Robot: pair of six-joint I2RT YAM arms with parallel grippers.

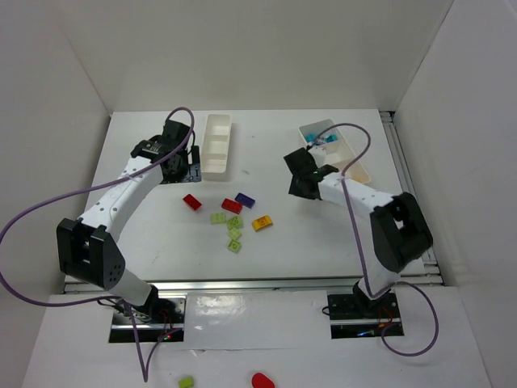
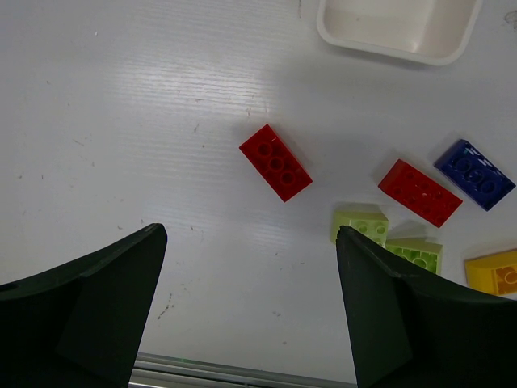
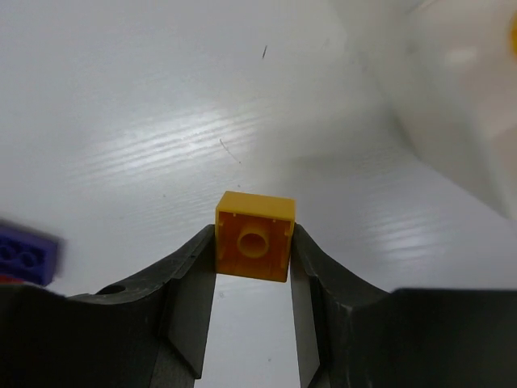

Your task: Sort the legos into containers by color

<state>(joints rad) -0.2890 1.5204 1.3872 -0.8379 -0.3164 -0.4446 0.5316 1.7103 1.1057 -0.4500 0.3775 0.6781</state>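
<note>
My right gripper (image 1: 301, 176) (image 3: 253, 246) is shut on a yellow-orange lego (image 3: 254, 236), held above the table left of the right white tray (image 1: 349, 158). That tray holds cyan legos (image 1: 320, 142). My left gripper (image 1: 179, 166) (image 2: 250, 242) is open and empty beside the near end of the left white tray (image 1: 216, 147) (image 2: 396, 32). On the table between the arms lie two red legos (image 1: 192, 201) (image 1: 232, 205), a dark blue one (image 1: 245, 199), several light green ones (image 1: 234, 229) and a yellow one (image 1: 262, 223). In the left wrist view a red lego (image 2: 275, 162) lies just ahead of the open jaws.
The left wrist view also shows a second red lego (image 2: 420, 191), a blue one (image 2: 475, 174), green ones (image 2: 359, 224) and a yellow one (image 2: 494, 271) to the right. A blue lego (image 3: 24, 257) shows at the left edge of the right wrist view. White walls enclose the table.
</note>
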